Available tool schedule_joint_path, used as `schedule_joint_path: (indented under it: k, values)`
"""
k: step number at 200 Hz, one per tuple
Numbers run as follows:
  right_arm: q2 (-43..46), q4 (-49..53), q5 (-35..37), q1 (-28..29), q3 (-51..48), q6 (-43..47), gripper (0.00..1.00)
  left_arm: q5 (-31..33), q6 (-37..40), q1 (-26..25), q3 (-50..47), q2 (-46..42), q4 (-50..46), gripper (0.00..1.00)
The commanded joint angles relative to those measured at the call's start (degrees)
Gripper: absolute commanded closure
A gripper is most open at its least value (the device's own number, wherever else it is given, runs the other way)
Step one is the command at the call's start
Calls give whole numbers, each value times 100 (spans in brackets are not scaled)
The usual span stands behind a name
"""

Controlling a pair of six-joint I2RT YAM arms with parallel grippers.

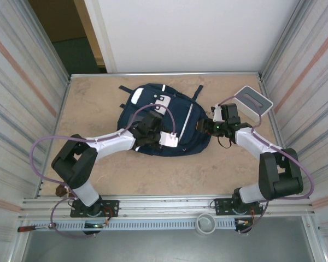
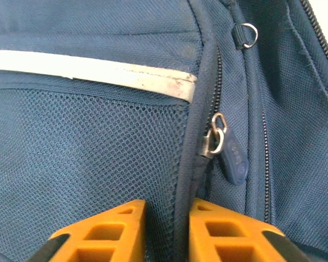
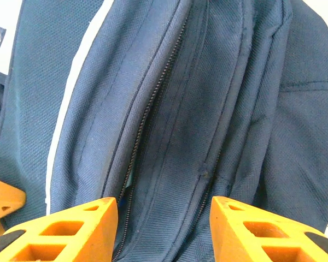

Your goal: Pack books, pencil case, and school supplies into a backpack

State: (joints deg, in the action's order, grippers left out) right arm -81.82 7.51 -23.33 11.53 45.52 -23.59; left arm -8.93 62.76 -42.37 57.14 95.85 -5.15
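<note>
Navy nylon backpack (image 1: 187, 126), mesh pocket (image 2: 87, 158), white stripe (image 2: 98, 68), mid-frame on tan counter (image 1: 93, 98); left fingers (image 2: 117, 221) close around its piped seam (image 2: 199, 93), right fingers (image 3: 79, 221) spread over a zipper fold (image 3: 172, 136).

- We see the backpack (image 1: 147, 94) in navy blue, with white patches and a thin pale stripe (image 2: 98, 68) that is scuffed grey near its end.
- Its mesh panel (image 2: 87, 158) is the same navy, in a fine honeycomb weave.
- The zipper pull (image 2: 232, 158) is a translucent blue tag on silver metal.
- The left gripper (image 2: 165, 234) and right gripper (image 3: 163, 234) show us bright orange fingers with black edges.
- The box (image 1: 253, 101) is white with a grey top.
- The table (image 1: 98, 103) is beige with faint marbling.
- We note a purple cable (image 1: 41, 144).
</note>
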Motion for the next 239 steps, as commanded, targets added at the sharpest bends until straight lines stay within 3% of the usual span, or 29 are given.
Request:
schedule_joint_path:
  k: [1,44,78,134,191,239]
  values:
    - [103,-26,90,-29,-100,-106,54,-7,-348,9,-141,-56,266,82]
    - [705,293,42,-13,-300,-22,54,-684,-1414,128,-221,-294,680,100]
    - [1490,298,-12,233,-629,167,52,-1546,-2374,304,-399,-415,1333,100]
    - [2259,-879,627,1486,-1378,505,55,-2124,-3479,338,-499,-375,2105,100]
    - [1953,-2522,983,2255,-1999,512,62,-2243,-3843,362,-356,-280,2097,100]
    - [1420,-3329,1277,2556,-2125,651,67,-2278,-3854,361,-344,-243,2106,100]
